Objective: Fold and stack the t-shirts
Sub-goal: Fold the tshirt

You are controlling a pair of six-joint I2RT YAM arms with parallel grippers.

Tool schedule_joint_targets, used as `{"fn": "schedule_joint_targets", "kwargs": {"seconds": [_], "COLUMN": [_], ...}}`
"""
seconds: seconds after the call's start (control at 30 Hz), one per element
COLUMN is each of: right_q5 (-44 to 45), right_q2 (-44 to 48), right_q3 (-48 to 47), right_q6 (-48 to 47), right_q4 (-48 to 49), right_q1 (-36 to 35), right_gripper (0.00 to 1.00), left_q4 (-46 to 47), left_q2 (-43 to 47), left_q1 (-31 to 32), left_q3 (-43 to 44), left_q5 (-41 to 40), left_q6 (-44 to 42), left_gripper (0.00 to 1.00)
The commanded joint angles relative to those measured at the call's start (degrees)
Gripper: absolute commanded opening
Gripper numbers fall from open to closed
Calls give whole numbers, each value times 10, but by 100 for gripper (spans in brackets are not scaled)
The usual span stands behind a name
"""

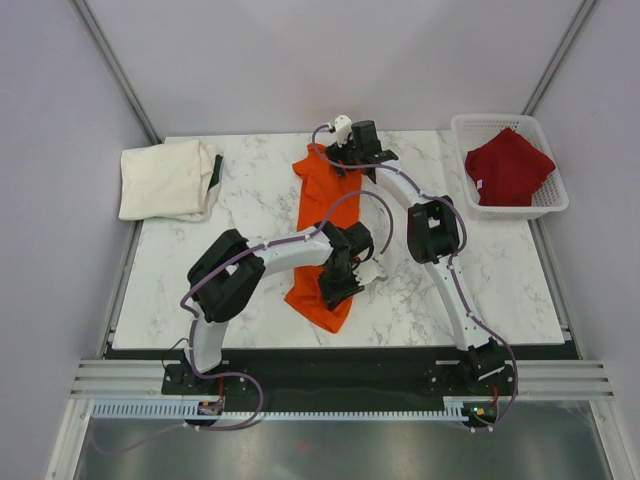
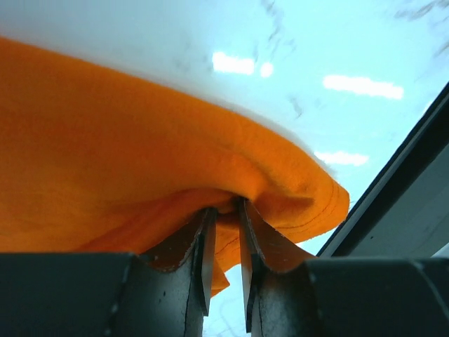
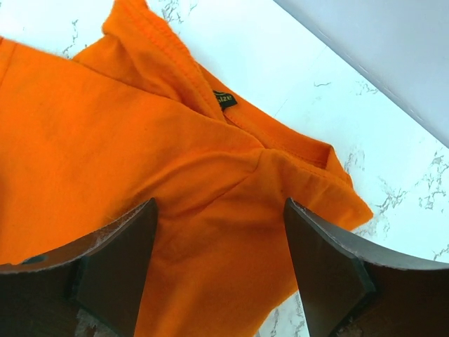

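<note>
Bright orange soft-cloth t-shirt (image 1: 315,200): folded lengthwise into a long narrow strip down the middle of the white marble-patterned bench (image 1: 250,210), running from close to the near edge up to the far edge.

At the near end, left claw (image 2: 224,210) closed tight on a puckered fold of the orange hem, cloth bunched between the narrow jaws. Knit matte and slightly fuzzy, double-stitched along the hem. Limp and light by the look, sure to sag and drape from whatever point is pinched, unlikely to slip out of a firm pinch. Best taken by the corners or along a stitched edge, both layers together, and drawn low over the smooth bench so the fold keeps its line.

At the far end, right claw (image 3: 221,207) spread wide, jaws apart over the collar (image 3: 161,49) and shoulder, gripping nothing. Small dark size label (image 3: 224,100) showing inside the neck, neckband thicker than the body cloth.

Further off, at the far left corner, cream-white cloth t-shirt (image 1: 165,180) folded into a soft rounded square. At the far right corner, dark red cloth t-shirt (image 1: 508,165) crumpled in a heap inside the white plastic lattice basket (image 1: 490,120), not yet folded.
</note>
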State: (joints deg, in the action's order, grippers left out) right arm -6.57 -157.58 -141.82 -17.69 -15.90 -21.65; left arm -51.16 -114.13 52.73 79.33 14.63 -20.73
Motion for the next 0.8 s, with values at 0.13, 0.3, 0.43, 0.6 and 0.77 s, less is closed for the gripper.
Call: {"fn": "schedule_joint_targets", "kwargs": {"seconds": [0.13,0.3,0.43,0.6,0.77], "right_q5": [-20,-19,-7,2,2], "right_q2": [-14,-16,-26,-29,10], "right_q3": [-10,-10,-21,-21,8], "right_q6": [27,33,30,30,36], "right_q4": [35,61,81,97,114], "right_q1": [4,3,3,9,20], "right_gripper": [84,86,87,88,89], "left_q4": [40,34,33,35,28], "left_q2": [-73,-75,-51,6,122], "left_q1": [33,44,50,48,29], "left_q3": [61,83,84,81,48], "left_q5": [36,15,-18,-71,-109], "left_q6": [16,46,82,84,61], "left_gripper": [27,27,29,29,29]}}
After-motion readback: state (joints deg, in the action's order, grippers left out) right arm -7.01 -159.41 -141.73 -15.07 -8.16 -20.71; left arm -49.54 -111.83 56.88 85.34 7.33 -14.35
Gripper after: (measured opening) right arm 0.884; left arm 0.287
